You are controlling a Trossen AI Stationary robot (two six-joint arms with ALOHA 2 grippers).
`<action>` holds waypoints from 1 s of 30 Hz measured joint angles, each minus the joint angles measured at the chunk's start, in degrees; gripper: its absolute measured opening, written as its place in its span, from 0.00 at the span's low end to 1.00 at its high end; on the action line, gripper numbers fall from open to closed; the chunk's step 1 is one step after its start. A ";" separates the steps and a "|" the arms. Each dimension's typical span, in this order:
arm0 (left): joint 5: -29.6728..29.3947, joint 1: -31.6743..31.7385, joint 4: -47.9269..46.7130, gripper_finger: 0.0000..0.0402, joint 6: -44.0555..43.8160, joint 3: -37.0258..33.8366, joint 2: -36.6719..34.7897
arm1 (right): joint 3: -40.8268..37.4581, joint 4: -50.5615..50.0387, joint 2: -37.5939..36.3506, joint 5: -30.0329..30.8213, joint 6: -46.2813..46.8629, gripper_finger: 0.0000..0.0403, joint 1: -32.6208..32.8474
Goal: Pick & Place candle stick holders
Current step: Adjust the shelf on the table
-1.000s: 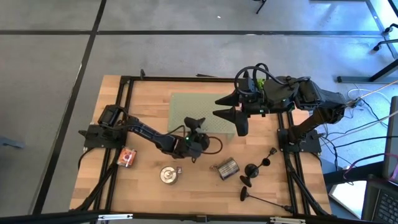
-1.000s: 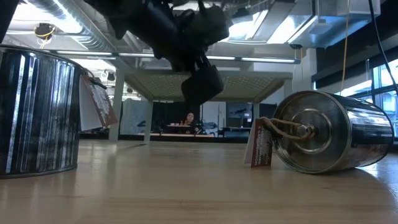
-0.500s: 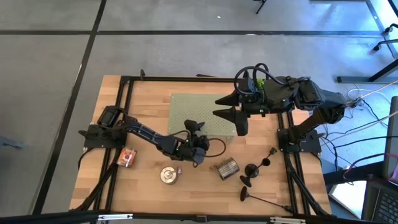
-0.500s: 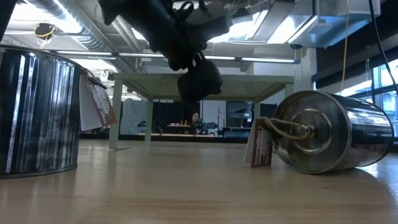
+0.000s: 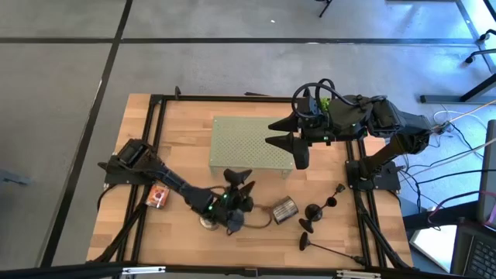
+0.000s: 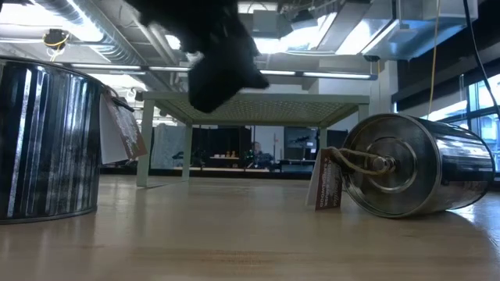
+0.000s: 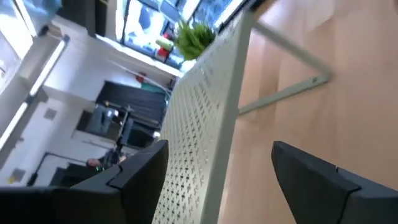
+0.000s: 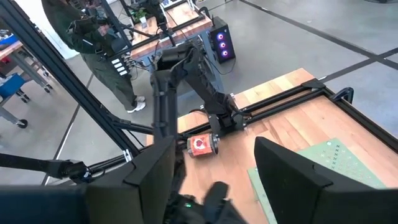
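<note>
Three black candle stick holders lie on their sides near the table's right near corner: one [image 5: 324, 204], a second [image 5: 307, 225] and a third with a long stem [image 5: 329, 250]. No gripper touches them. My left gripper [image 5: 240, 179] is open just near of the green perforated platform [image 5: 248, 145], its fingers pointing at the platform's edge [image 7: 205, 124] with nothing between them [image 7: 221, 149]. It hangs as a dark blur in the low view [image 6: 219, 62]. My right gripper [image 5: 269, 132] stands open high over the platform's right end, nothing between its fingers [image 8: 214, 146].
A silver tin can [image 5: 284, 209] lies on its side right of my left gripper, with a tag [image 6: 325, 181]. Another can [image 5: 208, 220] stands partly under my left arm. An orange can [image 5: 159, 196] sits near the left edge. A person [image 8: 93, 37] stands beyond the table.
My left gripper has swung back from the platform toward the table's near edge and a little left, ending right of and beyond the upright can. It has stayed open.
</note>
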 joint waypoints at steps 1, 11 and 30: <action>-0.57 -0.88 -0.06 0.70 -0.01 0.58 0.00 | 0.00 0.00 0.00 0.00 0.00 0.56 0.00; -2.83 -7.26 0.07 0.70 -14.73 9.25 -3.53 | 0.00 0.00 0.02 -0.02 0.28 0.56 0.00; 15.29 -6.81 -5.03 0.70 -39.60 10.03 -22.85 | 0.00 -0.14 0.02 -0.21 2.48 0.56 0.00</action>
